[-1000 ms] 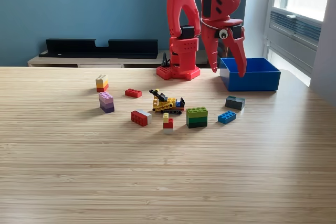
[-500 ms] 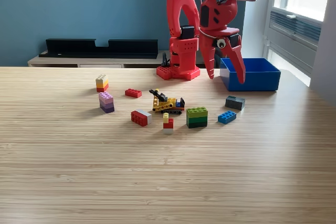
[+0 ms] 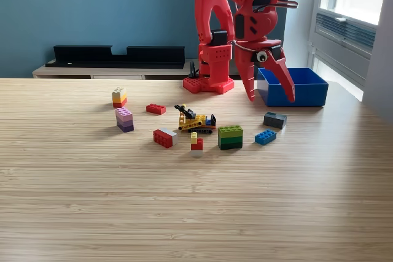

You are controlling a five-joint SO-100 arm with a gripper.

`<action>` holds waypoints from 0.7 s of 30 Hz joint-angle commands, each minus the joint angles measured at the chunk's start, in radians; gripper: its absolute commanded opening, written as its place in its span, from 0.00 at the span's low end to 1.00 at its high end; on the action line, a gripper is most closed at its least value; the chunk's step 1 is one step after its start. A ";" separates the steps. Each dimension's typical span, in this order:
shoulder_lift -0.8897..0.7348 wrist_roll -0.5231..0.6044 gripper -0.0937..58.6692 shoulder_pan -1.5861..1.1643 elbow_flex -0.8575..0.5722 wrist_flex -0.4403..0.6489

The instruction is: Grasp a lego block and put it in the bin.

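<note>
Red gripper (image 3: pixel 270 99) hangs with its jaws spread wide and holds nothing, just in front of the bin's near left corner in the exterior view; loose lego blocks (image 3: pixel 231 137) lie mid-table; the bin (image 3: pixel 299 89) sits toward the table's (image 3: pixel 184 207) far right edge.

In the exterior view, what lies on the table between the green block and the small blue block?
Nothing: between the green block and the small blue block the exterior view shows only bare table.
</note>
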 commanded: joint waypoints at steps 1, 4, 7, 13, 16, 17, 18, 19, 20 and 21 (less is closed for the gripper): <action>0.035 -0.009 0.68 0.012 -0.011 -0.017; 0.017 -0.018 0.68 0.020 -0.008 -0.025; -0.052 -0.018 0.67 0.026 -0.035 -0.025; -0.193 -0.017 0.66 0.028 -0.064 -0.037; -0.239 -0.015 0.66 0.028 -0.077 -0.052; -0.252 -0.015 0.66 0.028 -0.083 -0.055; -0.264 -0.014 0.66 0.028 -0.089 -0.058; -0.273 -0.014 0.66 0.028 -0.095 -0.060; -0.281 -0.012 0.66 0.026 -0.101 -0.060; -0.290 -0.011 0.66 0.026 -0.109 -0.061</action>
